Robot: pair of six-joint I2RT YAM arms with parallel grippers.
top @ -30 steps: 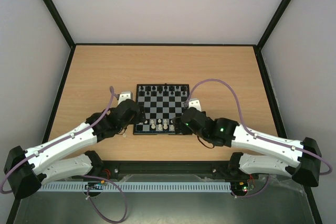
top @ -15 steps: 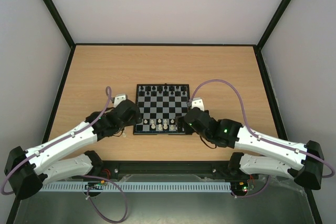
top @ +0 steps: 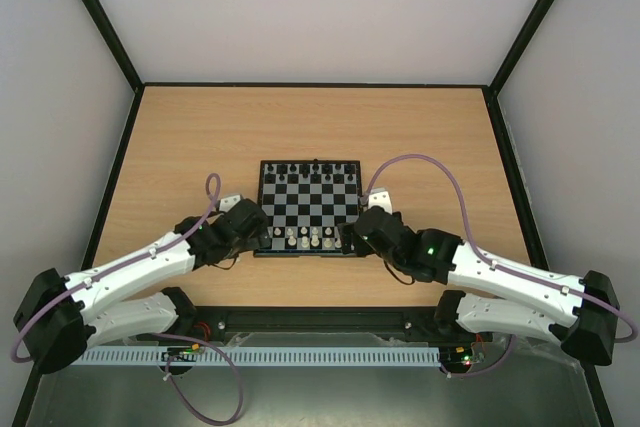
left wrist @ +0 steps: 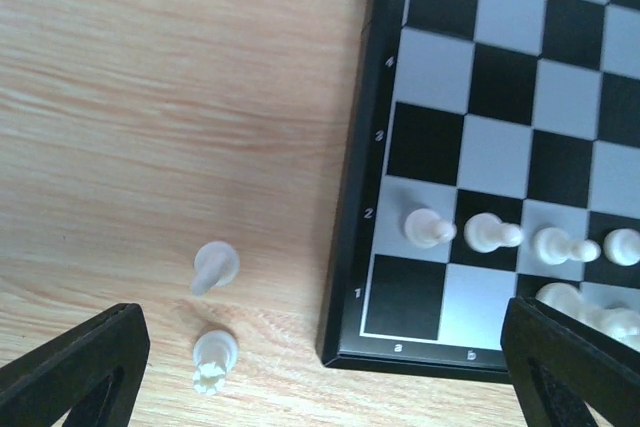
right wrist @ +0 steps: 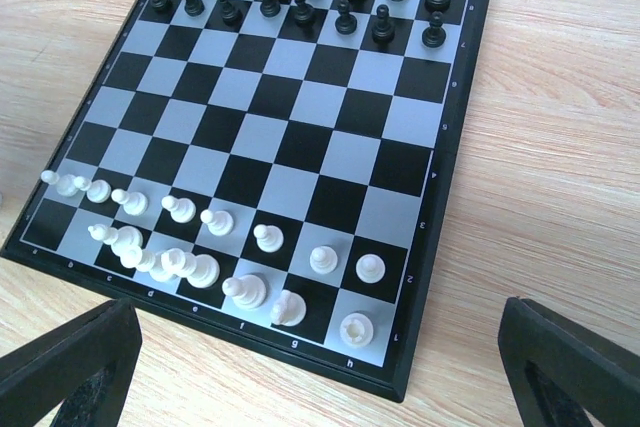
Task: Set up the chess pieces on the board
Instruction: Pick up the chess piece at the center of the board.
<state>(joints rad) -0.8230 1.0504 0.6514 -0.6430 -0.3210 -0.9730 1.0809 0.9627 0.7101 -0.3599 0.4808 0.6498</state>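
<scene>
White pieces (right wrist: 219, 221) stand upright nearside on the board (right wrist: 330, 159); left hand (left wrist: 320, 377), right hand (right wrist: 320, 367) spread apart.

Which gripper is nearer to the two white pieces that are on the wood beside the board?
Left. The left gripper hangs open over the two white pieces, by the near left corner of the board. The right gripper is at its near right corner, across the board.

Left gripper (top: 258, 233): drawn back along the left side of the small black-and-pale checked chessboard (top: 310, 209) to its near-left corner.
Right gripper (top: 352, 237): slipped slightly back toward the near-right corner.
</scene>
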